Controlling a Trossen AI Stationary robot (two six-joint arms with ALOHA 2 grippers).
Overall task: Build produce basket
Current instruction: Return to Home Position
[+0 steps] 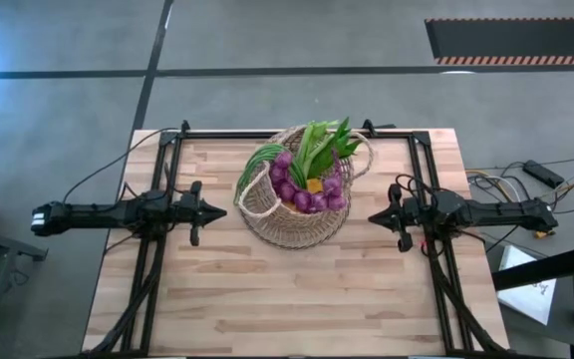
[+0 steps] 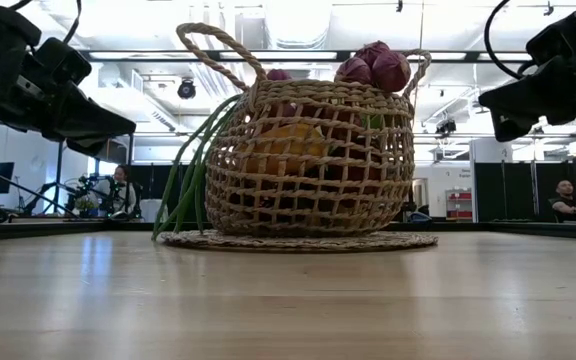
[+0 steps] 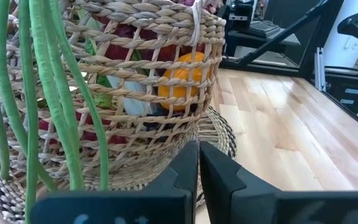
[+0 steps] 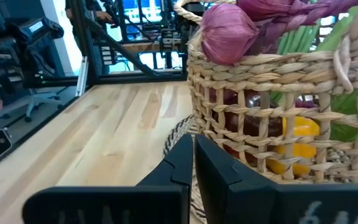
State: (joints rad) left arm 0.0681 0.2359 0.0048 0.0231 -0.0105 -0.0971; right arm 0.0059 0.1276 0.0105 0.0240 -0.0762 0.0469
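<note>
Two claws, the left claw (image 1: 219, 211) and the right claw (image 1: 375, 216), each pressed together and empty, face the round tan wicker basket (image 1: 267, 225) standing between them, about equally near either, toward the far edge of the pale wooden plank worktop (image 1: 297, 299); purple bulbs (image 1: 307, 197) and long green leafy stalks (image 1: 319, 145) fill it; a lit hall (image 2: 488, 130) lies beyond.

Open tabletop (image 1: 297, 299) either side of the central basket (image 2: 308, 190)
</note>
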